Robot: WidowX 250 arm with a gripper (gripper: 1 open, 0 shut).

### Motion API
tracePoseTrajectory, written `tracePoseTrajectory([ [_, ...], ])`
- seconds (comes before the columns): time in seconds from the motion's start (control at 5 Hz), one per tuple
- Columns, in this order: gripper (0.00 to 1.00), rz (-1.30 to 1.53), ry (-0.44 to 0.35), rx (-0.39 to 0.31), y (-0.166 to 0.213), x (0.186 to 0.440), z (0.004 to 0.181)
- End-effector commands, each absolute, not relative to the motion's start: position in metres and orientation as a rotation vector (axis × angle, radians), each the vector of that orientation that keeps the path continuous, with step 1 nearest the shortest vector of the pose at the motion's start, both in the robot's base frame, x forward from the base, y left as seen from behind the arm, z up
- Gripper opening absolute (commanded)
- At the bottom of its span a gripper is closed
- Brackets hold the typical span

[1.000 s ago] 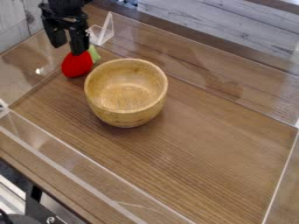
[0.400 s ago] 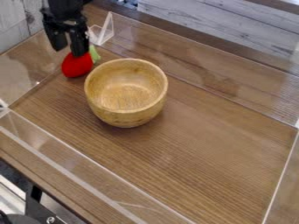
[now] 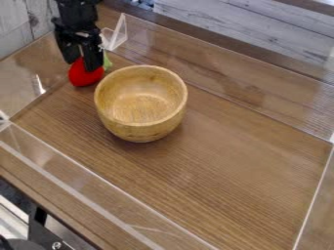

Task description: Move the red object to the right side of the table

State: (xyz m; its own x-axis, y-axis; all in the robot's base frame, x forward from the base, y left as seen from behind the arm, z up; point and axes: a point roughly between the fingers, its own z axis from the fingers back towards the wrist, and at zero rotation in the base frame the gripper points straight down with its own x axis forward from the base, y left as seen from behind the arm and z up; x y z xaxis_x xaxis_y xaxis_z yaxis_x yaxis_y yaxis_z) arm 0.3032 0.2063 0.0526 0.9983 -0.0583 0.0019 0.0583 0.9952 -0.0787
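Single fixed view, raised and off one corner, looking down diagonally across the bench (image 3: 222, 166). Mid-range: most of the top in frame, near corner cropped at bottom left. Arm's hand (image 3: 78, 57) enters at upper left, far side. No second view.

A robot test bench in a lab is showing here: clear acrylic panels (image 3: 53, 161) are fencing the edges of a wood-grain table (image 3: 222, 166).

Clear acrylic panels (image 3: 307, 210) edge the work surface. Pale whitewashed plank boards (image 3: 248, 18) run behind, top right. Dark floor gap at lower left. Soft, even light.
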Motion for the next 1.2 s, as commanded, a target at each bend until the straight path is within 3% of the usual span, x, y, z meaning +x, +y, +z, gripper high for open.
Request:
tracePoseTrajectory([
  [0.0,1.00,-0.065,-0.061,-0.039,0.214,0.316,0.072],
  [0.4,1.00,-0.003,-0.072,-0.034,0.214,0.325,0.068],
  [0.6,0.00,0.045,-0.079,-0.035,0.214,0.326,0.070],
  [1.0,0.00,0.052,-0.170,-0.075,0.204,0.327,0.109],
])
